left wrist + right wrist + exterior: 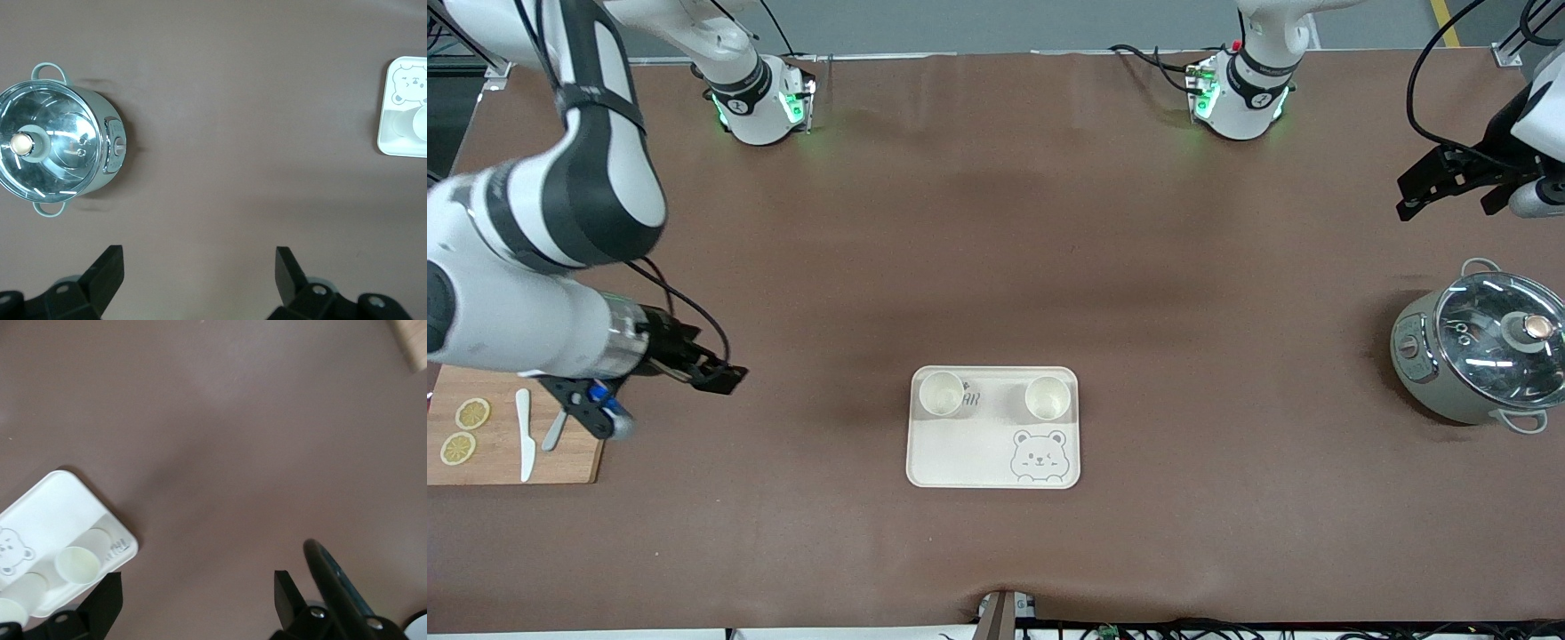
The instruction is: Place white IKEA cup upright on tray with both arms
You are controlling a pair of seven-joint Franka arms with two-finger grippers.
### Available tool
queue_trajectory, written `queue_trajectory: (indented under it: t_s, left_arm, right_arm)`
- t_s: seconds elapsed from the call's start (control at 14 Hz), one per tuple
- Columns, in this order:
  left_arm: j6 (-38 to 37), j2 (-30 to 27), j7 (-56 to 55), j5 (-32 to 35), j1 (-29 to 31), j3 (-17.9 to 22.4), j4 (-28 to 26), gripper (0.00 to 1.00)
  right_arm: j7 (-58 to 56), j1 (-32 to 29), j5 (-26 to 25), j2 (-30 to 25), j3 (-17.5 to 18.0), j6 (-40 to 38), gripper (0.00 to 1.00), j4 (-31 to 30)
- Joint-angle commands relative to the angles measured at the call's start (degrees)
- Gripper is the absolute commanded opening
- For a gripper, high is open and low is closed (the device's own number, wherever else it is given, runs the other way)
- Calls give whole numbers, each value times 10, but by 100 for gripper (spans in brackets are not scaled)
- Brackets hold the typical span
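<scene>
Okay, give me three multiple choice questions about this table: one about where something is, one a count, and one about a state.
1. Where does the pot stand?
A. On the tray
B. At the left arm's end of the table
C. On the cutting board

2. How many cups stand on the tray?
A. One
B. Two
C. Three

3. What is the left gripper doing?
A. Open, holding nothing
B. Shut on a cup
C. Shut on the pot's lid

Answers:
1 B: the pot sits below the left arm in the front view.
2 B: one cup and another stand upright, side by side.
3 A: the left wrist view shows its fingers spread over bare table.
</scene>
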Motion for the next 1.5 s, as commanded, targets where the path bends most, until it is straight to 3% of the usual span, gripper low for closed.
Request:
queue_trajectory:
  t_s: [0.0,0.43,0.79,1.43]
  left_arm:
    - [-7,-2,15,-14,6,0,2,100]
    - [-7,-2,15,-14,6,0,2,100]
    - [-7,-2,15,-14,6,-1,1,100]
    - [-7,-2,15,-14,6,0,0,100]
  right_arm:
    - [-97,-32,-27,-76,12,32,100,-94]
    - [-330,-143,-41,-182,11,21,100,-172]
    - [-391,-144,-83,-289,14,-66,100,-178]
    - [-399,-133,-119,-288,16,-56,100,-187]
